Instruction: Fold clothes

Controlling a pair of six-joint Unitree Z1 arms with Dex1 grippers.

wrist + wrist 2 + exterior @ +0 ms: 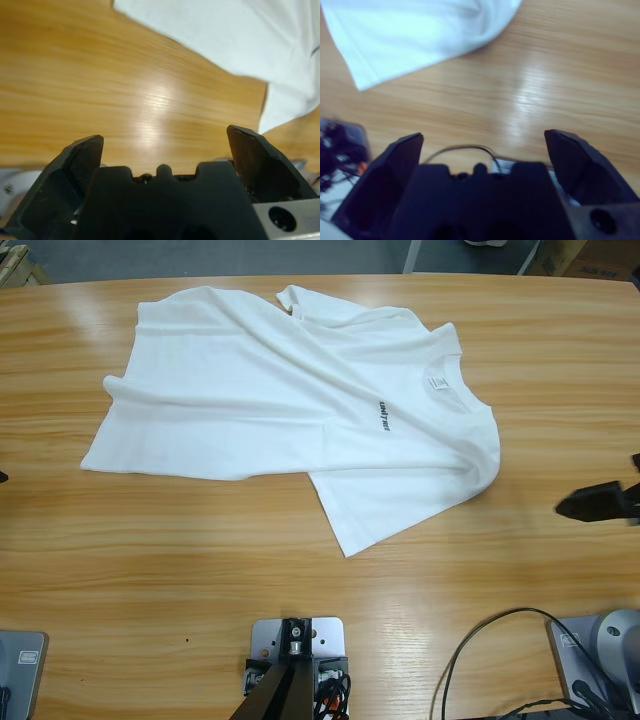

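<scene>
The clothes are one white T-shirt (270,390) lying face up and rumpled across the far half of the wooden table (200,570). Its neck with the label (438,382) points right, and dark chest lettering (382,417) shows. One sleeve (400,505) reaches toward the table's front. My right gripper (590,503) pokes in from the right edge, apart from the shirt. In the right wrist view the right gripper (482,137) is open and empty, with the shirt (415,35) ahead. The left gripper (165,137) is open over bare wood, the shirt (240,35) beyond it.
A black cable (480,640) loops on the table at the bottom right. The table's far edge (320,278) runs just behind the shirt, with floor beyond it. Bare wood stretches between the shirt and the table's front edge.
</scene>
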